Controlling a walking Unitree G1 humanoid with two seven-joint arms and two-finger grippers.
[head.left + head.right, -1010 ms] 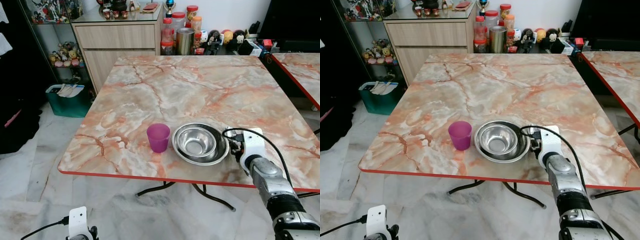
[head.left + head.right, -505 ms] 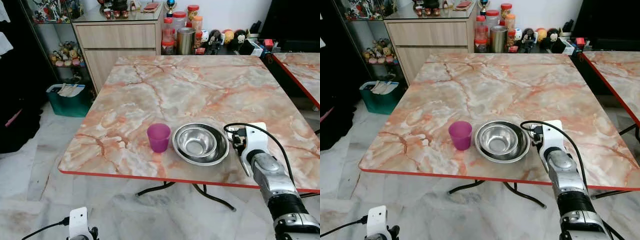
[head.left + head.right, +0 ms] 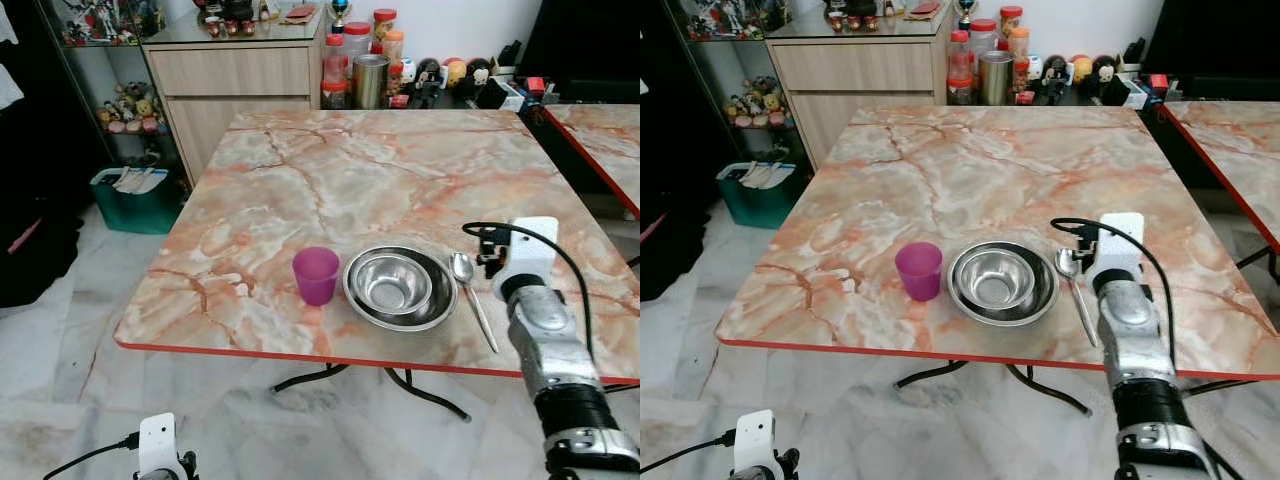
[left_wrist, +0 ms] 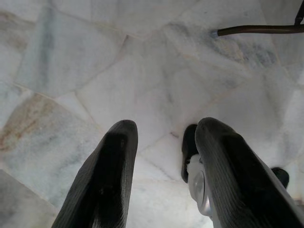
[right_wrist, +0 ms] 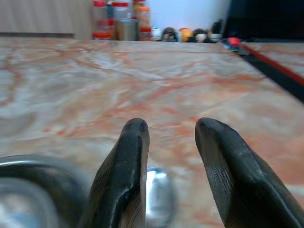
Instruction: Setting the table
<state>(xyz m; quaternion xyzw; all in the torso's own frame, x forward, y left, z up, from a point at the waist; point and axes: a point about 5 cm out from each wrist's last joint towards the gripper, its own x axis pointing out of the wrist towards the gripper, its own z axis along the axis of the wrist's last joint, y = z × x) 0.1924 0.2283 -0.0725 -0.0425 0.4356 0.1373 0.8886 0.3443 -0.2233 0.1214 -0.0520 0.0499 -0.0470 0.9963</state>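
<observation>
Spoon (image 3: 470, 292): newly flat on the marble table (image 3: 330, 180), just right of the steel bowls (image 3: 400, 287), bowl end pointing away from the near edge; a second ago hidden under the arm, now bare and released.
Steel bowls: small one nested in the larger, unmoved, close to the near edge.
Purple cup (image 3: 316, 275): upright just left of the bowls, unchanged.
Right gripper (image 5: 168, 156): fingers parted with nothing between them, pulled back and lifted above the spoon's bowl end, right of the steel bowls.
Left gripper (image 4: 164, 156): hanging idle over the tiled floor, fingers apart, holding nothing.
Meaning for the task: spoon placement looks finished; one place setting of cup, bowls and spoon appears complete.
Beyond: jars and a tin beside the cabinet (image 3: 235, 75), behind the table.
</observation>
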